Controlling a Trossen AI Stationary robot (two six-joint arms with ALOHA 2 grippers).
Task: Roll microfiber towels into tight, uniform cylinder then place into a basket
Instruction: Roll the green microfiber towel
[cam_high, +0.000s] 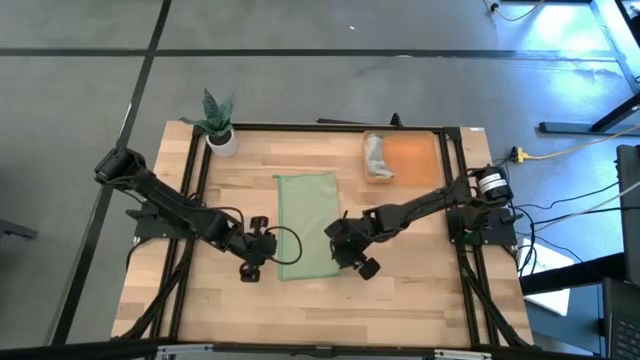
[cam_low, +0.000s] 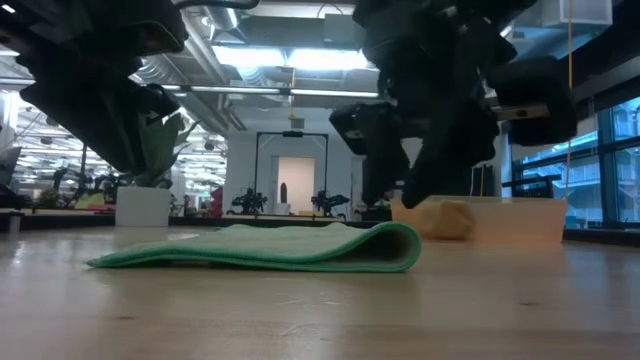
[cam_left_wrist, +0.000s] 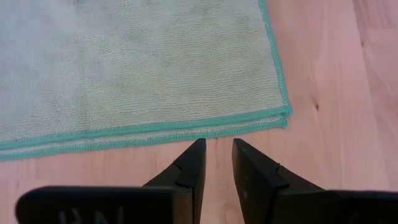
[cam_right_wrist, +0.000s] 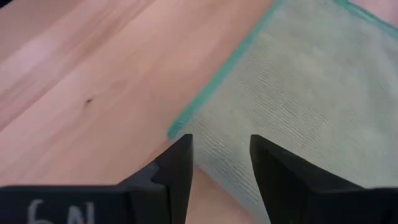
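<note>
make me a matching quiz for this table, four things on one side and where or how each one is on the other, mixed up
Things:
1. green towel
2. grey towel
3. plant pot
4. left claw

Places or states:
a. rolled up inside the orange basket
b. at the far left corner of the table
c. folded flat in the middle of the table
d. open, empty, just off the green towel's corner

Pairs: 1-c, 2-a, 3-b, 4-d
</note>
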